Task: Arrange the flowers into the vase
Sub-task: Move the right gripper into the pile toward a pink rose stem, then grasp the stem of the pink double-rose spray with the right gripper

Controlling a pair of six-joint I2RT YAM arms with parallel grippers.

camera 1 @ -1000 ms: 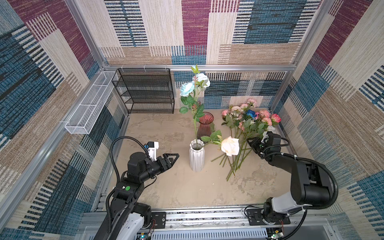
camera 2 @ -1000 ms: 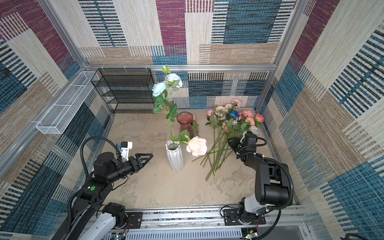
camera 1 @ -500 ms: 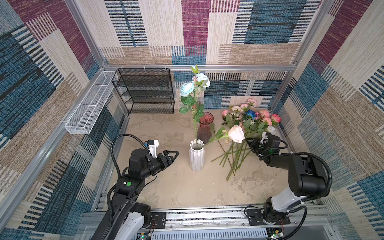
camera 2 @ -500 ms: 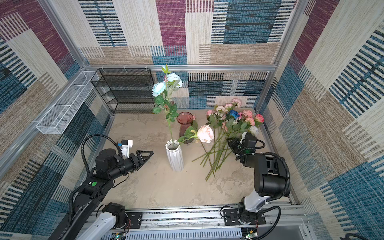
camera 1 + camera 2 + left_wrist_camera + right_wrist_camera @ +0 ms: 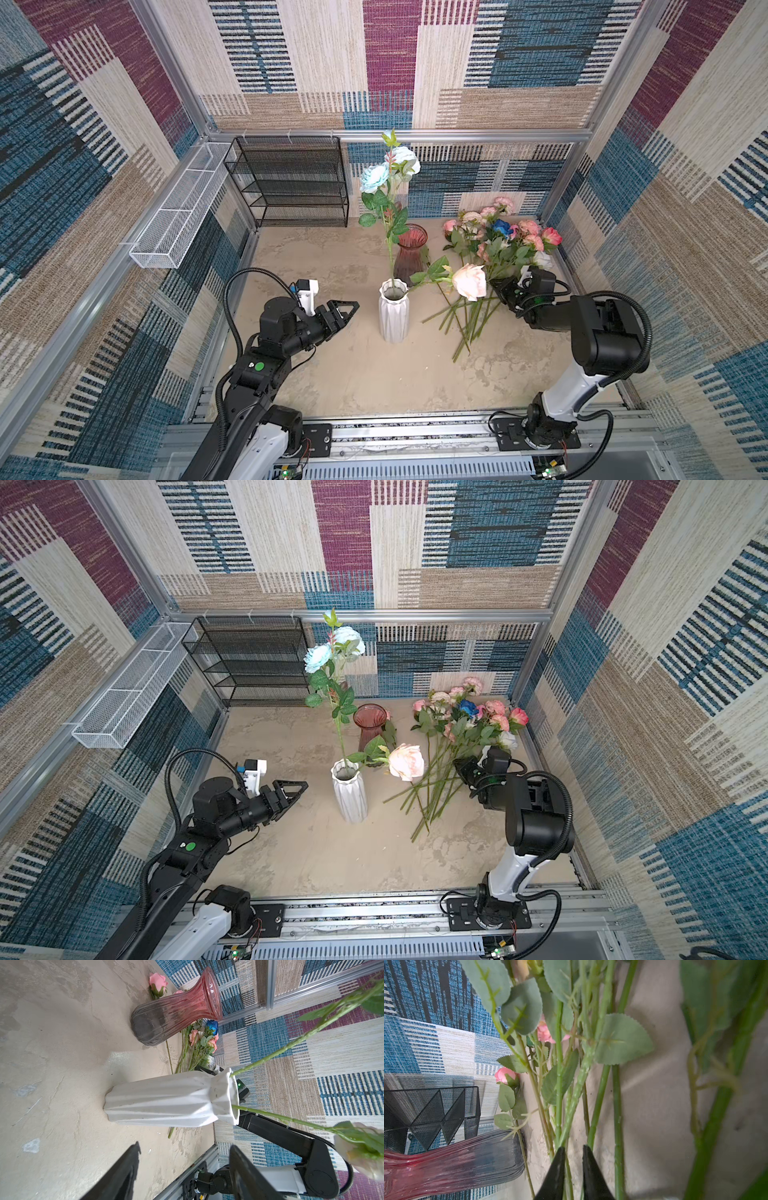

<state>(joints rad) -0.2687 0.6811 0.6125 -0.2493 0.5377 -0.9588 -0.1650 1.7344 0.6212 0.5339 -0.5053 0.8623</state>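
Note:
A white ribbed vase point(image 5: 393, 318) point(image 5: 350, 798) point(image 5: 166, 1101) stands mid-floor. It holds a tall stem of pale blue flowers point(image 5: 374, 178) point(image 5: 318, 658) and a peach rose point(image 5: 469, 281) point(image 5: 406, 761) that leans right. The other flowers point(image 5: 498, 245) point(image 5: 465, 725) lie in a pile at the right. My right gripper point(image 5: 497, 291) point(image 5: 459, 766) point(image 5: 573, 1148) is low among their stems, jaws drawn close on one thin green stem. My left gripper point(image 5: 347, 311) point(image 5: 296, 791) point(image 5: 185, 1151) hovers left of the vase, open and holding nothing.
A pink glass vase point(image 5: 409, 257) point(image 5: 369, 725) point(image 5: 446, 1165) stands just behind the white one. A black mesh shelf point(image 5: 291, 183) is against the back wall. A white wire basket point(image 5: 178, 212) hangs on the left wall. Patterned walls close in on all sides.
My right jaws have closed in on a stem in the pile. The peach rose head swung back and then forward in the vase. The left arm has hardly moved.

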